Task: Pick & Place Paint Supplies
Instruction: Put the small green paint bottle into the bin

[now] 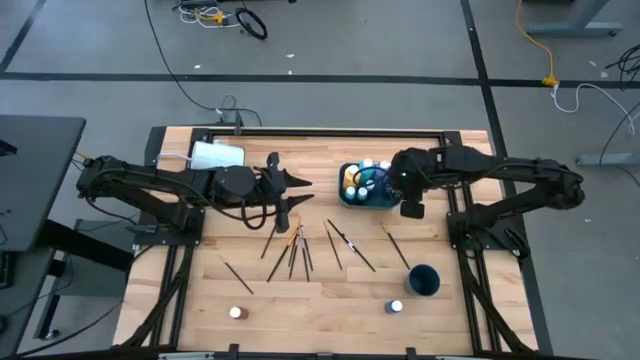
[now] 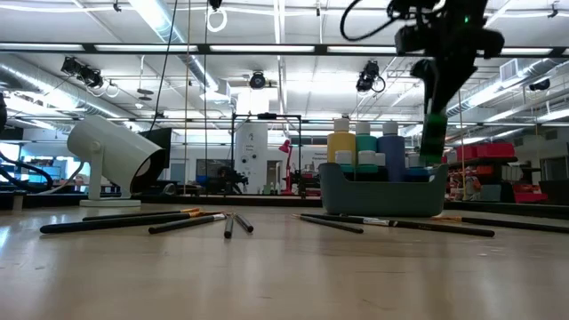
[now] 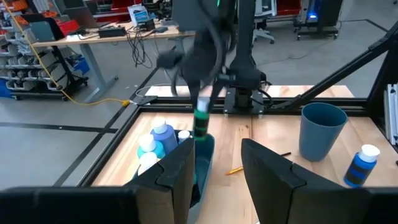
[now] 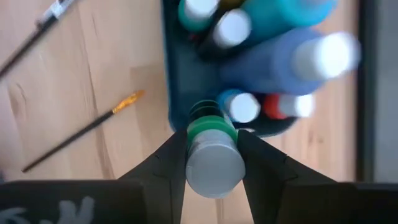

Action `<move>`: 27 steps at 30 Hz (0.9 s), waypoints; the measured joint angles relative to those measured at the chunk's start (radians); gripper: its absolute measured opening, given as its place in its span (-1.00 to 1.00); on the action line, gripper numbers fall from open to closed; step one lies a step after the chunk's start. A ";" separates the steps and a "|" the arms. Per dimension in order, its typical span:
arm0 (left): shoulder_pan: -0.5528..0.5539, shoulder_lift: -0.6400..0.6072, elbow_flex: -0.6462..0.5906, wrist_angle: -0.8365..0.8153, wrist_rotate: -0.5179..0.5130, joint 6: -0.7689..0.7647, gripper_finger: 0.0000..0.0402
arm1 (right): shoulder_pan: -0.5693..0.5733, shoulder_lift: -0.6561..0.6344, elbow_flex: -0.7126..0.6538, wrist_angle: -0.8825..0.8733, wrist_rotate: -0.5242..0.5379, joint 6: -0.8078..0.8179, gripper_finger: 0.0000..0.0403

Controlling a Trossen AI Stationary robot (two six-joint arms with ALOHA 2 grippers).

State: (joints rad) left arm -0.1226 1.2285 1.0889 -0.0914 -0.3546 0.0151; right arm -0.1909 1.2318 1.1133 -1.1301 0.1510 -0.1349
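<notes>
The wooden table (image 1: 330,290) carries a dark caddy (image 1: 384,197) near its back edge, already crowded with bottles: a tall yellow one (image 2: 340,142), a tall blue one (image 2: 390,144) and small capped ones among them. The right gripper (image 4: 213,146) hangs over the caddy's near end, its fingers closed on a green bottle (image 4: 211,146) with a pale cap, held just above the rim. The left gripper (image 3: 216,168) waits over the table's middle, left of the caddy, its fingers apart and holding nothing. A blue cup (image 1: 423,279) stands toward the front right, with a small blue bottle (image 1: 395,306) just beside it. Brushes (image 1: 295,250) lie scattered across the middle of the table, and a small brown bottle (image 1: 236,313) stands apart at the front left.
</notes>
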 joint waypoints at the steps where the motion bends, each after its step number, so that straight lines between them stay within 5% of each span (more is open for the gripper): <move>1: 0.000 0.000 0.000 0.000 0.000 0.000 -0.30 | -0.012 0.004 -0.025 0.027 -0.017 -0.013 -0.40; 27: 0.000 0.000 0.000 0.031 0.000 0.002 -0.30 | -0.140 0.031 -0.295 0.340 -0.116 -0.103 -0.34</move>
State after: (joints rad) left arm -0.1227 1.2285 1.0889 -0.0605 -0.3546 0.0174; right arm -0.3309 1.2629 0.8182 -0.7901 0.0346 -0.2383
